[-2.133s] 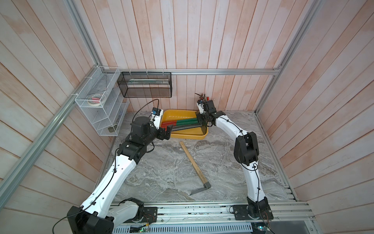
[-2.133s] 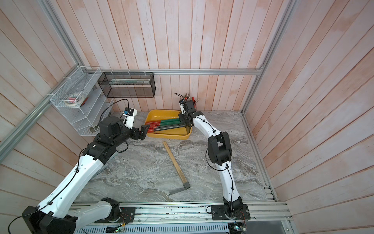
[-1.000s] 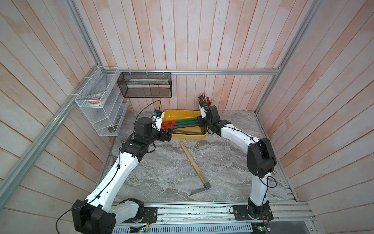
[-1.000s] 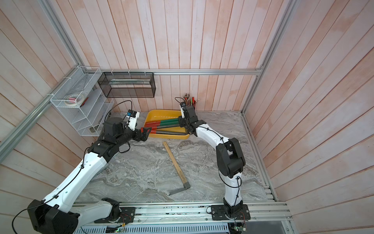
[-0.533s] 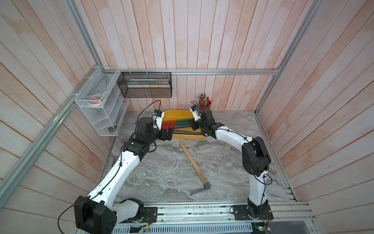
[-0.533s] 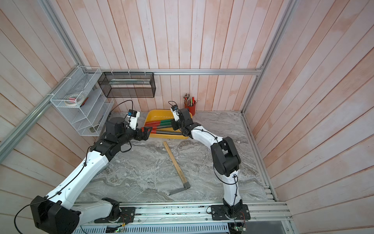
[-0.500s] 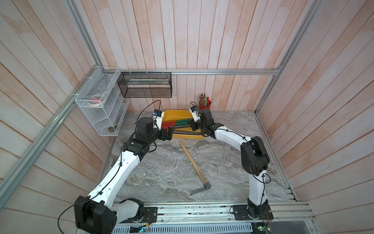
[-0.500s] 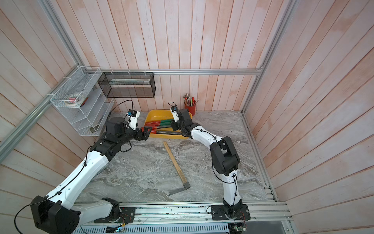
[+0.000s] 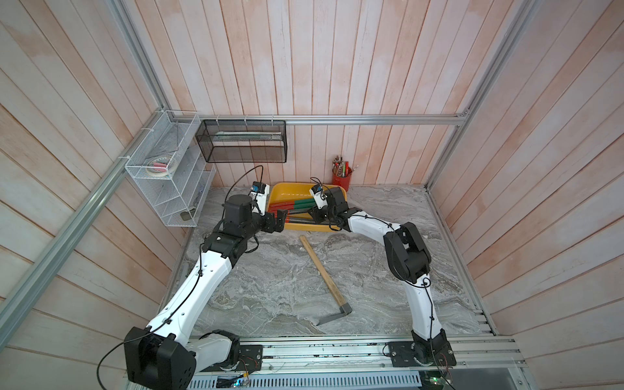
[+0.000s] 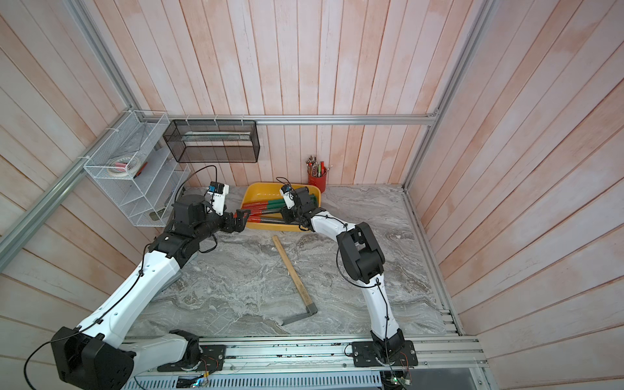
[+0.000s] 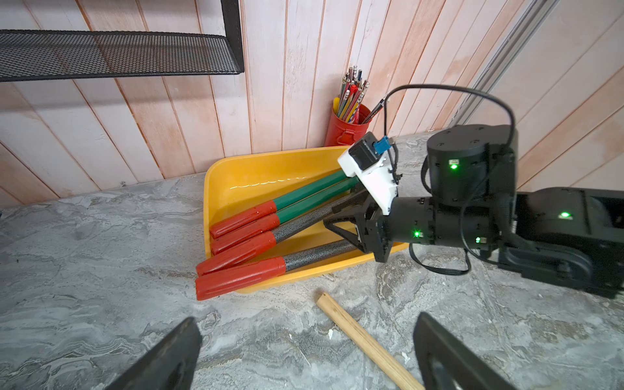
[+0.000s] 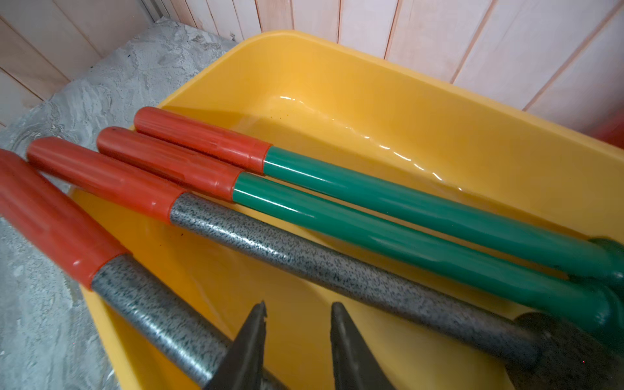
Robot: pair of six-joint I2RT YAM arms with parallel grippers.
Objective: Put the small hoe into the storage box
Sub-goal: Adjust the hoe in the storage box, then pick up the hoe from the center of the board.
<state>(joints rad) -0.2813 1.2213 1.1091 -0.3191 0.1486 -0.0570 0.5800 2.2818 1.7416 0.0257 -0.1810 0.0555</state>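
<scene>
The small hoe (image 9: 322, 270) lies flat on the marble table, wooden handle pointing at the storage box, grey blade (image 9: 332, 317) near the front edge; both top views show it (image 10: 293, 270). The yellow storage box (image 9: 293, 192) (image 10: 266, 190) stands at the back wall, holding several long tools (image 9: 293, 206) with red grips. My left gripper (image 9: 281, 219) (image 11: 306, 319) hovers wide open at the box's front left corner, high above the table, holding nothing. My right gripper (image 9: 313, 216) (image 12: 297, 305) is inside the box (image 12: 371, 84), narrowly open between two grey shafts, empty.
A red cup of pencils (image 9: 341, 177) stands at the wall right of the box. A black mesh basket (image 9: 243, 141) hangs on the back wall and a white wire rack (image 9: 169, 182) on the left wall. Wooden walls enclose three sides.
My right gripper has swung left from the box's right end to over its middle, and its jaws have widened. The left arm crept slightly toward the box. The hoe has not moved.
</scene>
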